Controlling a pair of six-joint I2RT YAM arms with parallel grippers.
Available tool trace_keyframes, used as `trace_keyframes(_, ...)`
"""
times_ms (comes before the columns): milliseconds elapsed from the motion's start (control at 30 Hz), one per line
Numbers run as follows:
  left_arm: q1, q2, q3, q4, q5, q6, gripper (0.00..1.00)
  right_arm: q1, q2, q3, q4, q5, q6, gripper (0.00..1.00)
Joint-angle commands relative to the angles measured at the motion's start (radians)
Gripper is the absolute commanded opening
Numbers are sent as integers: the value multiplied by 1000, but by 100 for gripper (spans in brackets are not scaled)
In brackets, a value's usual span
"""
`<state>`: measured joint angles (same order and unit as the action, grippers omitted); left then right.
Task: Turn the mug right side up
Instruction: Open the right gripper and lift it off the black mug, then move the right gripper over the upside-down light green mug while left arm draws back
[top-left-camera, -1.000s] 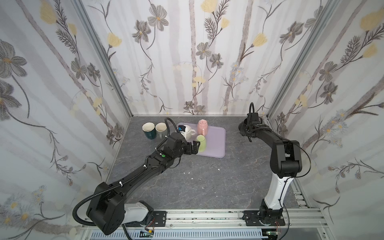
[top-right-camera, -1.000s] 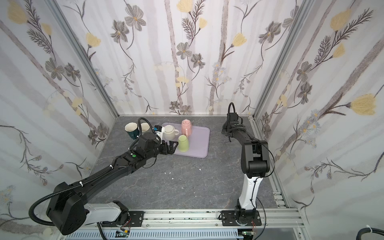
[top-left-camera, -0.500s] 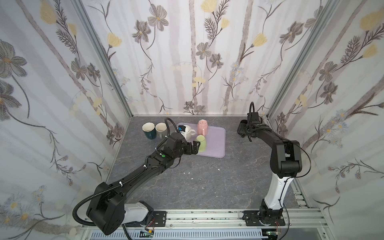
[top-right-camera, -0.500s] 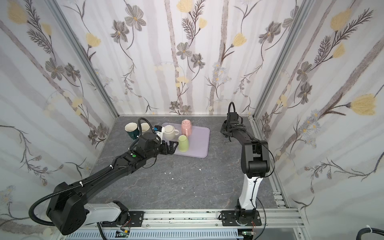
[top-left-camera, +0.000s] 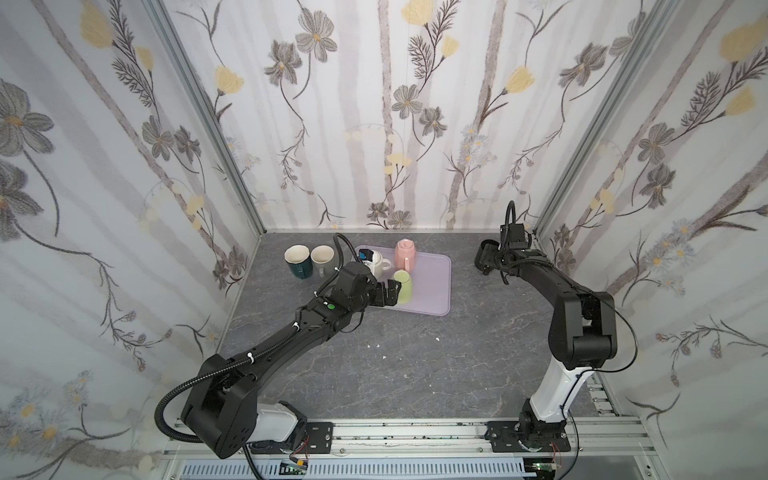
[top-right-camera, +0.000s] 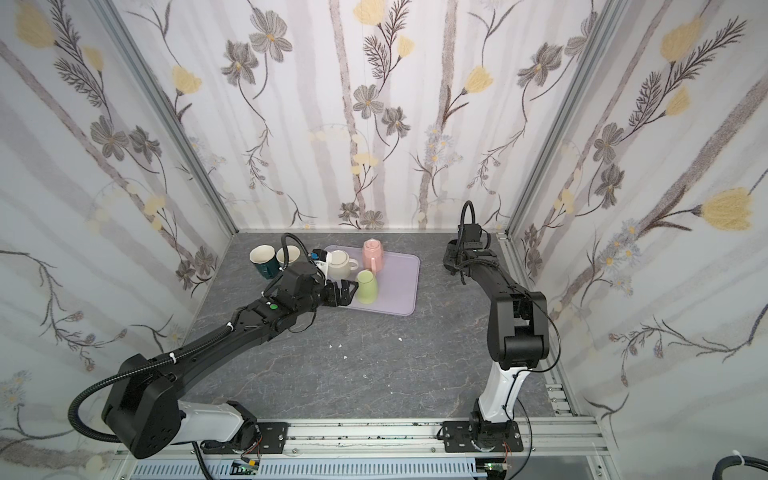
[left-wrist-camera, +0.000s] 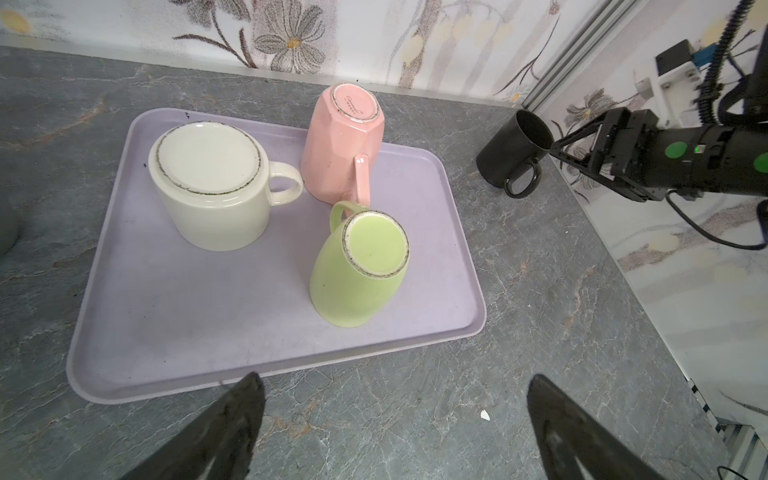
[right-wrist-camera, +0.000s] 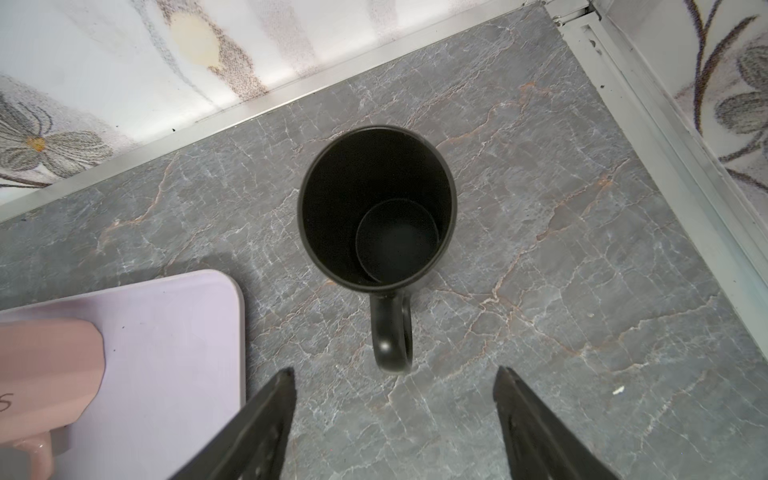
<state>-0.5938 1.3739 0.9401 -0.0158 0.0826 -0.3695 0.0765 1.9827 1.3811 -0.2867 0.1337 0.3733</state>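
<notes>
**Black mug (right-wrist-camera: 376, 208) upright, green mug (left-wrist-camera: 361, 266) inverted**

The black mug stood mouth-up on the worktop (right-wrist-camera: 582, 291), untouched, with the right end effector (right-wrist-camera: 395, 376) spread just short of its handle. The left end effector (left-wrist-camera: 395, 378), spread wide, faced the upside-down green mug on the lilac tray (left-wrist-camera: 166, 324), likely lining up a grasp. In both top views, black mug and right end effector were hard to tell apart.

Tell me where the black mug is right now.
In both top views the black mug stands upright on the tabletop at the back right, to the right of the purple tray and apart from it.
</notes>
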Motion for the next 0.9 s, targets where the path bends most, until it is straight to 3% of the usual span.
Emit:
trace_keyframes(0, 5, 17, 7, 0, 20, 12, 100, 17, -61, -48, 47, -12, -10, 76)
trace_keyframes(167, 7, 2, -73, 48, 25, 21, 100, 84, -211, -195, 87, -47, -7, 77)
trace_keyframes(400, 8, -25, -160, 81, 23, -9, 100, 257, -369, -324, 116, -50, 40, 79)
trace_keyframes(633, 9, -75, -277, 209, 33, -8, 100, 420, -441, -369, 147, -9, 93, 80)
trace_keyframes(867, 11, -130, -340, 243, -75, -16, 100, 549, -438, -375, 168, 32, 93, 81)
